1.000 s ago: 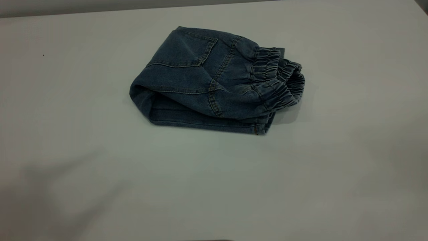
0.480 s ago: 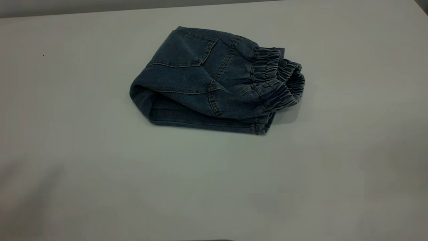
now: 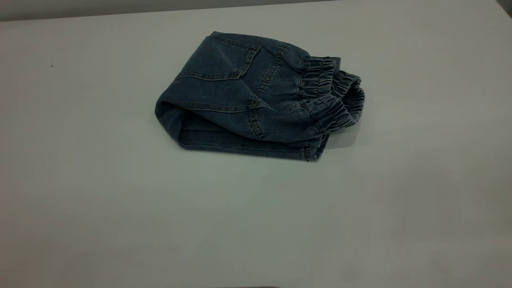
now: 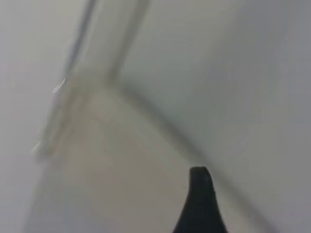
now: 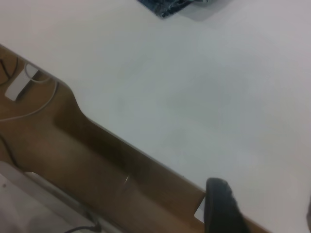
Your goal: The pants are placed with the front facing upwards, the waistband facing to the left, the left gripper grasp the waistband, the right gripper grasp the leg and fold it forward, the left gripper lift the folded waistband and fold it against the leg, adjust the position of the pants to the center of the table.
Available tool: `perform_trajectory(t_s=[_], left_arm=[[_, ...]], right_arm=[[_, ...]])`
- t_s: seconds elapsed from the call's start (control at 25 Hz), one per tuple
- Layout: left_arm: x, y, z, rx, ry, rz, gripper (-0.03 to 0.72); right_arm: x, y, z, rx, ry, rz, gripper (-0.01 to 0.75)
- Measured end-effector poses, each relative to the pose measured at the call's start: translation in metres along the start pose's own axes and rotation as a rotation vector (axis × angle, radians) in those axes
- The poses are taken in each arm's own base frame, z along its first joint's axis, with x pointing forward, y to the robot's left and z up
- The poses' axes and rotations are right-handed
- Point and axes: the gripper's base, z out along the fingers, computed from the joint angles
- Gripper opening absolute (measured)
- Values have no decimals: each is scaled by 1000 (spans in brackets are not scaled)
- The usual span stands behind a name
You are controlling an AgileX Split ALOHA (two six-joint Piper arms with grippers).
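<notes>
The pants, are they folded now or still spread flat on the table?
Folded. The pants lie as a compact bundle, layers stacked, with the waistband doubled over at the exterior view's right, on the table.

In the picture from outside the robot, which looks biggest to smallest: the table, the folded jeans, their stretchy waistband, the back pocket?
1. The table
2. The pants
3. The patch pocket and the waistband look about alike; I won't rank them.
</notes>
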Motion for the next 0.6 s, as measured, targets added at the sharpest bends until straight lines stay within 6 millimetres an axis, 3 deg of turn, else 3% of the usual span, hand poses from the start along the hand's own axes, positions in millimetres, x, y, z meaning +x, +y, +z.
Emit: perform_trajectory(t_s=[0.16,0.32,0.4,0.6], left_arm=[[26,23,-26,-108,327,-124,497],[47,24,-62,29,603,-338,497],[51,19,-82,153,672,-422,497],[47,2,-128,457,653,-655,497]], right_arm=[[1,0,1,0,4,0,309],[1,0,1,0,5,0,309],[1,0,1,0,5,0,309],[1,0,1,0,5,0,309]])
